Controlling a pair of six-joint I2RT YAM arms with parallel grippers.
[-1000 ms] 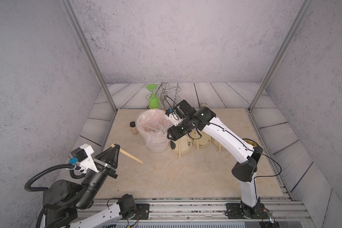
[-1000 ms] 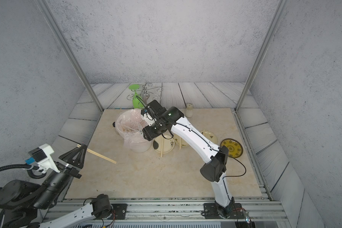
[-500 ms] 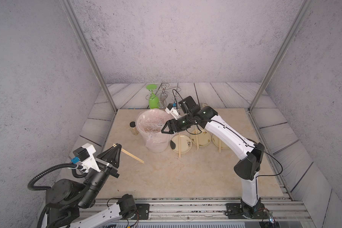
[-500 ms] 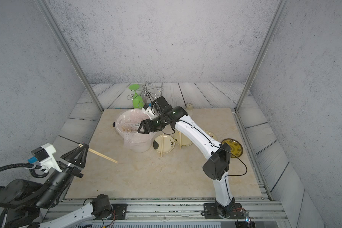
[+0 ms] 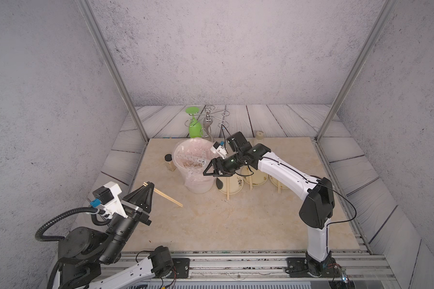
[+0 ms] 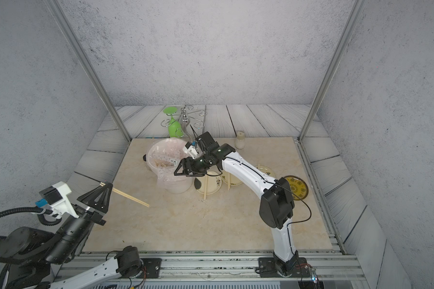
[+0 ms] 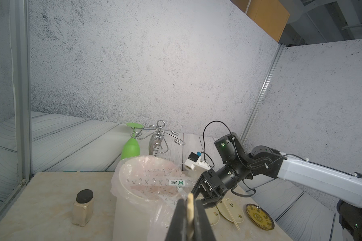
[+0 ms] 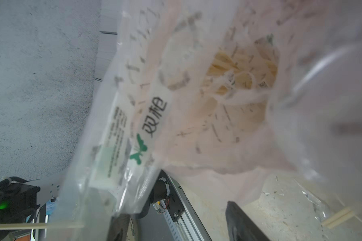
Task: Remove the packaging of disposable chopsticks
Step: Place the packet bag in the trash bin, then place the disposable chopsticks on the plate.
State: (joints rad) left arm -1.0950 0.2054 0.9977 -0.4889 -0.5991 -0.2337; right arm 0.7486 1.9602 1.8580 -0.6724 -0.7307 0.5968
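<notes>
**A:** Where is the left tool, and what does it hold?

**B:** It is at the 9 o'clock edge of the tabletop, raised above it. Its jaws are fully closed on one end of a bare pair of chopsticks. The free end points toward 4 o'clock and slopes down. If the tip touches the surface, I cannot tell. In the left wrist view the sticks sit pressed between the two dark fingers.

**A:** And the right tool?

**B:** It hangs at the rim of the white bin, on the 3 o'clock side of the bin. Its jaws stand wide apart and nothing is clamped between them.

**A:** Where is the packaging?

**B:** One clear sleeve with a green butterfly mark lies across the mouth of the bin, on the pinkish liner bag. One end is just beside the right tool. If it touches a finger, I cannot tell. The bin itself stands at 11 o'clock from the middle of the tabletop.

**A:** Are there other sticks?

**B:** Yes. At 3 o'clock from the bin there is a row of small plates, and other bare pairs lie across them.
</notes>
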